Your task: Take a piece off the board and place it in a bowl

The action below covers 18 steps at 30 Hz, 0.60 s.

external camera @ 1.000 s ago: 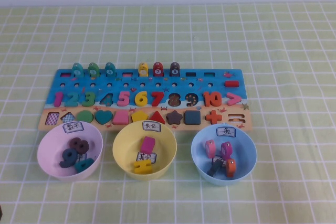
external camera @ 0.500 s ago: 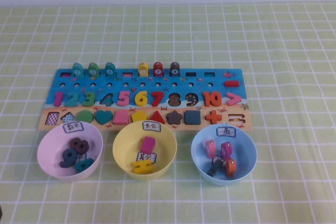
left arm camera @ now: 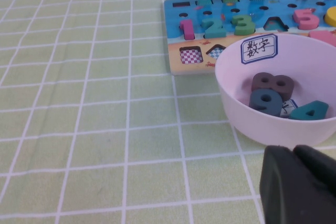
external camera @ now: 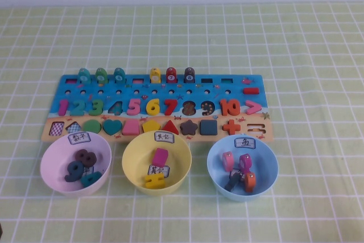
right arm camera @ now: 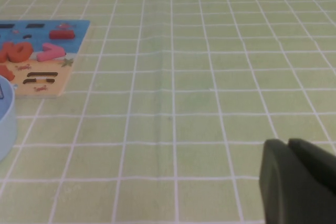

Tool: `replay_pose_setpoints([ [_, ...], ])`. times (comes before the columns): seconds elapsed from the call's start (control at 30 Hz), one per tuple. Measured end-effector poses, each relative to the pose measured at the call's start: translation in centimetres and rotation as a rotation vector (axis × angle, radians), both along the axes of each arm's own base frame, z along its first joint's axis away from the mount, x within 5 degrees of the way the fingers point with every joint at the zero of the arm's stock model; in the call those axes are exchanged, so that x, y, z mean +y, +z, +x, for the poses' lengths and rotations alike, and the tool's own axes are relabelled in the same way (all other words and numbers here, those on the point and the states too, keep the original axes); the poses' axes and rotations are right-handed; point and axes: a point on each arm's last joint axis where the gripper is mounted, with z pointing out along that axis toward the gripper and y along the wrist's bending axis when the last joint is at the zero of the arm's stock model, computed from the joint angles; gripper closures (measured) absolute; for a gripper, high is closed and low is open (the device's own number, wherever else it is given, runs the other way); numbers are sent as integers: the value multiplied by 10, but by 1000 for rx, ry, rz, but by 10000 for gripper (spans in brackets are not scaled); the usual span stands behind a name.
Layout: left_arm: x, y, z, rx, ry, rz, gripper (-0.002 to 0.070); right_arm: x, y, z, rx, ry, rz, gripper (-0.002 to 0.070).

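The board (external camera: 79,89) lies across the middle of the table; it also shows in the left wrist view (left arm camera: 178,61) and the right wrist view (right arm camera: 52,77). The dark navy piece (external camera: 231,184) lies in the light blue bowl (external camera: 272,155), beside pink, magenta and orange pegs. The bowl's edge shows in the right wrist view (right arm camera: 4,124). My left gripper (left arm camera: 294,150) is shut and empty, raised over the cloth at the table's near left. My right gripper (right arm camera: 287,142) is shut and empty over bare cloth, right of the board. Neither arm shows in the high view.
Several pegs stand along the board's far edge, among them a red one (external camera: 171,74) and a dark maroon one (external camera: 189,74). The lilac bowl (external camera: 51,149) holds number pieces. The yellow bowl (external camera: 133,152) holds shape pieces. A green checked cloth covers the table.
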Motion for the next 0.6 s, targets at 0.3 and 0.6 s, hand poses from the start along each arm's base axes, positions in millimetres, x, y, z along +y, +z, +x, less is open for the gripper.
replay_pose_setpoints([
  [0.3, 0, 0, 0, 0, 0, 0, 679, -1, -2, -1, 23, -13, 11, 694],
  [0.6, 0, 0, 0, 0, 0, 0, 679, -1, -2, -1, 23, -14, 11, 694],
])
